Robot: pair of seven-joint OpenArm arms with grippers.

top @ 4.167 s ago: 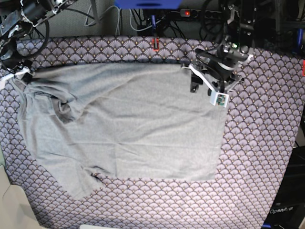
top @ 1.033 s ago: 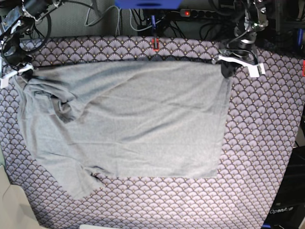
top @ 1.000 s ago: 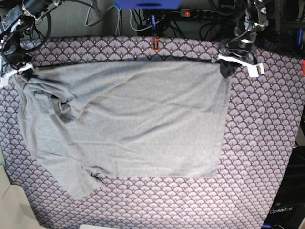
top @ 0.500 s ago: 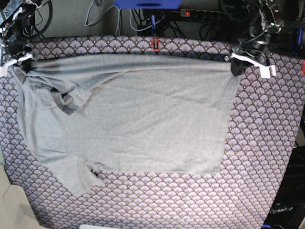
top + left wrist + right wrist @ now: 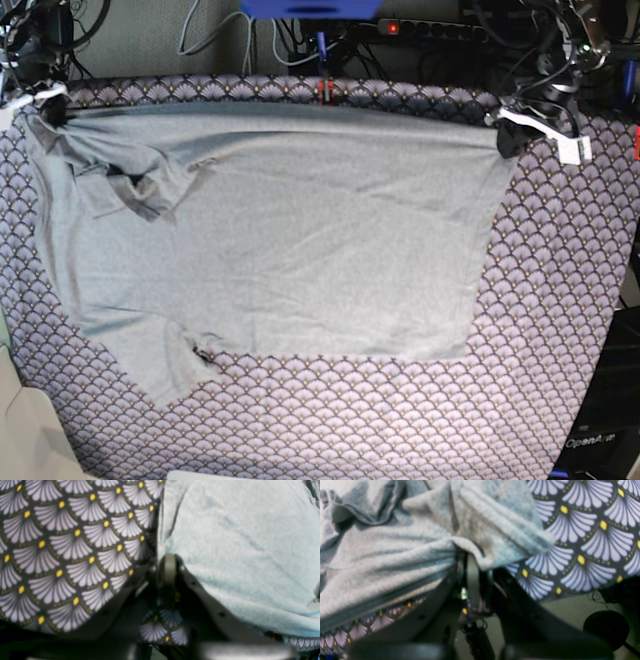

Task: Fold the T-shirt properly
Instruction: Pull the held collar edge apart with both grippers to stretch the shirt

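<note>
The light grey T-shirt (image 5: 290,230) lies spread over the purple fan-patterned cloth (image 5: 560,300), stretched taut along its far edge. My left gripper (image 5: 507,135) is shut on the shirt's far right corner; the left wrist view shows the fabric (image 5: 237,542) pinched at the fingertips (image 5: 168,565). My right gripper (image 5: 42,110) is shut on the far left corner; the right wrist view shows bunched grey fabric (image 5: 420,542) clamped at the fingers (image 5: 472,580). A sleeve (image 5: 165,370) sticks out at the near left, and a fold (image 5: 140,195) bunches near the far left.
Cables, a power strip with a red switch (image 5: 392,27) and a blue bar (image 5: 310,8) lie behind the table's far edge. A red clip (image 5: 324,92) sits on that edge. A pale object (image 5: 30,440) is at the near left corner.
Both grippers have moved further back and outward, pulling the shirt's far edge toward the far edge of the table and stretching it wider. The shirt's body slid with them.
</note>
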